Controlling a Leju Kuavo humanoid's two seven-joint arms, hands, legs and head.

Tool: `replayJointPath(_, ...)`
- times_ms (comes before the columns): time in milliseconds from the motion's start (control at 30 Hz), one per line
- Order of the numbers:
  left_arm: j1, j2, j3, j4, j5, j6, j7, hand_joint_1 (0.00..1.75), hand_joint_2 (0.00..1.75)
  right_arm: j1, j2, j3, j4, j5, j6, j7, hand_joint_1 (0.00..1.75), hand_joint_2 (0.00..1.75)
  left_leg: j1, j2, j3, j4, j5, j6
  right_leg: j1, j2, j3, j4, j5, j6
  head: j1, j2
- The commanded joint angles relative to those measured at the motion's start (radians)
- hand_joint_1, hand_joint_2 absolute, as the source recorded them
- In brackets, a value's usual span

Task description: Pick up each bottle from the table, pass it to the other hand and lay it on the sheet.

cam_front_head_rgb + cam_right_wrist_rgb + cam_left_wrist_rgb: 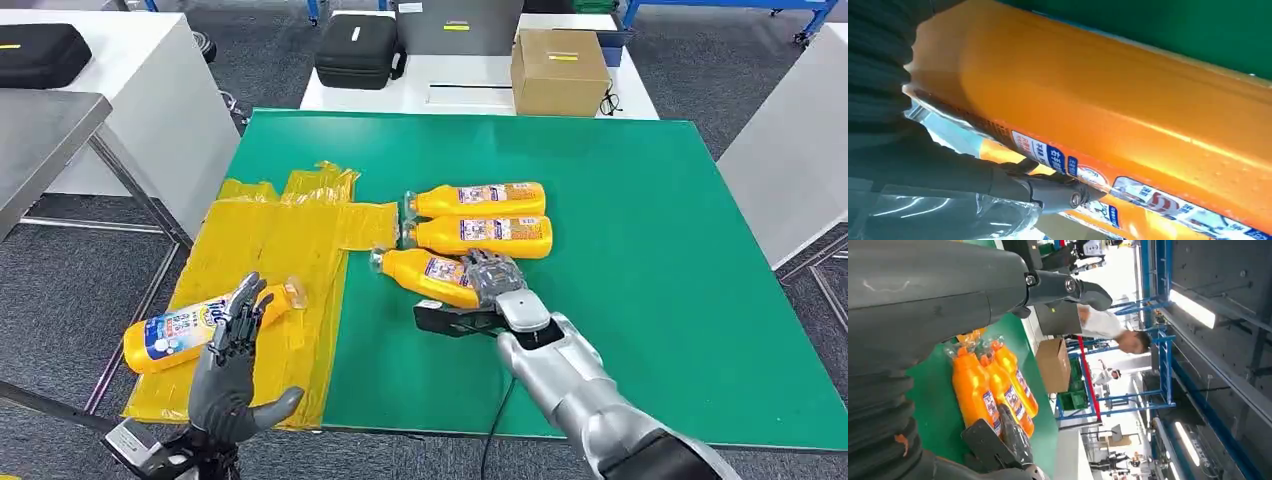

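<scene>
Right hand [492, 278] is down on the nearest bottle [425, 272] of the three lying side by side on the green counter [640, 250], fingers draped over its fat end, and the right wrist view has orange plastic pressed right up against the palm with a finger hooked along the label. It looks like a grasp, but the bottle lies flat on the counter, so whether the grip is firm I cannot tell. The row makes sense: necks all point toward the yellow sheet [270, 250], bases toward the right arm, so the hand takes each one by the wide body and leaves the neck end free for the handover. Across on the sheet, one bottle [180, 330] is already lying on its side, label up, cap toward the counter. The left hand [235, 375] hovers just by it, fingers spread and upright, thumb out, holding nothing; it seems parked there, ready to receive. No containers in play beyond the bottles themselves, all capped, the three orange ones looking full. Behind the counter sit a cardboard box [560, 70], closed, and a black case [357, 50], zipped, contents unknown. My read: one delivered, three to go, lift still to come.
</scene>
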Motion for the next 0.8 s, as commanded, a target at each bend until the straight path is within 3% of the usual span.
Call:
replayJointPath(33,-0.011,-0.015,0.035,0.043,0.001,-0.001,-0.022,0.0,1.75,-0.024,0.022,0.0,0.132,0.006,0.015,0.007,0.0,1.75,0.001,-0.002,0.002,-0.001,0.0,-0.001,0.001,-0.001,0.003,-0.002,0.0,-0.001,0.0,0.0)
replayJointPath(200,-0.004,-0.031,0.057,0.021,-0.013,-0.002,-0.022,0.0,1.75,-0.025,0.021,0.012,0.155,0.041,0.029,0.012,0.0,1.75,0.001,-0.001,0.002,-0.001,0.0,-0.001,0.001,-0.001,0.003,-0.002,0.0,-0.002,0.0,0.0)
replayJointPath(233,-0.003,-0.028,0.06,0.018,-0.013,0.0,-0.022,0.0,1.75,-0.024,0.02,0.011,0.155,0.041,0.029,0.012,0.28,1.75,0.002,-0.002,0.002,-0.001,0.0,-0.002,0.002,-0.001,0.003,-0.002,0.0,-0.002,0.0,0.0)
replayJointPath(267,0.005,-0.025,0.062,0.007,-0.013,0.008,-0.022,0.0,1.75,-0.023,0.018,0.01,0.156,0.045,0.027,0.009,1.73,1.75,0.001,-0.002,0.003,-0.001,0.0,-0.002,0.001,-0.001,0.004,-0.002,0.0,-0.002,0.0,0.0)
replayJointPath(800,0.016,-0.003,0.05,-0.022,-0.01,0.035,-0.022,0.0,1.75,-0.031,0.006,0.033,0.136,0.081,0.039,-0.015,1.75,1.75,0.001,-0.003,0.005,-0.001,0.0,-0.002,0.001,-0.002,0.006,-0.002,0.0,-0.002,0.0,0.0)
